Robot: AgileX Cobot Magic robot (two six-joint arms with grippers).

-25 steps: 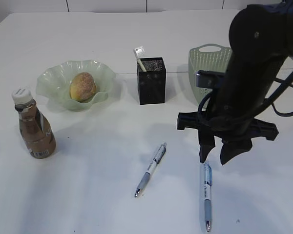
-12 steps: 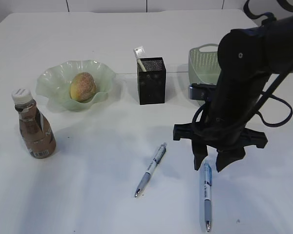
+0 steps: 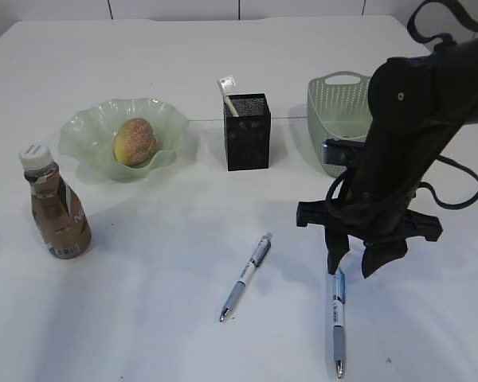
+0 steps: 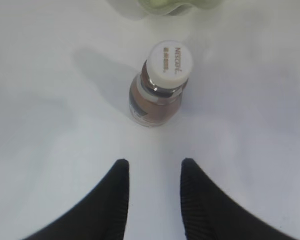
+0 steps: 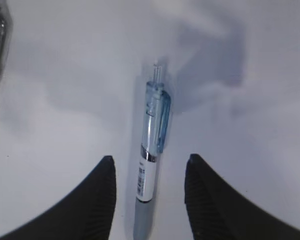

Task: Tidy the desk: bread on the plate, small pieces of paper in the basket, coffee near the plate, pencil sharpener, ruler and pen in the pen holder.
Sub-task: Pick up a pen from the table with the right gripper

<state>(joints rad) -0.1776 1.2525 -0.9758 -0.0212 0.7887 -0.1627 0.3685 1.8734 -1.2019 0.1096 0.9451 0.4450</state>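
White surface [image 3: 143, 334], matte, carrying every item we list here. Nearest the camera we record a blue-and-clear pen [image 3: 336, 318], lying lengthwise with its tip toward the front edge. The right gripper [image 3: 354, 267] hangs directly over its clip end; in the right wrist view the same pen [image 5: 151, 165] lies between the jaws, which stand apart and do not touch it, nothing held.

Just left of it we note a second pen [image 3: 245, 277], lying at a slant, apart from the first.

At the far left stands a coffee bottle [image 3: 54, 203], brown with a white cap, upright, near the dish but not touching it. The left gripper [image 4: 152, 170] is out of the exterior view; its wrist view shows the bottle [image 4: 160, 85] ahead of it, jaws parted and empty.

Further back we enter a pale green wavy-rimmed glass plate [image 3: 88, 119] holding a round bread roll [image 3: 135, 141].

To its right stands a black mesh pen holder [image 3: 248, 131] with a white-ended stick-like item [image 3: 228, 93] leaning inside; we cannot tell what it is.

Farthest right sits a pale green perforated basket [image 3: 338, 107], partly hidden behind the right arm.
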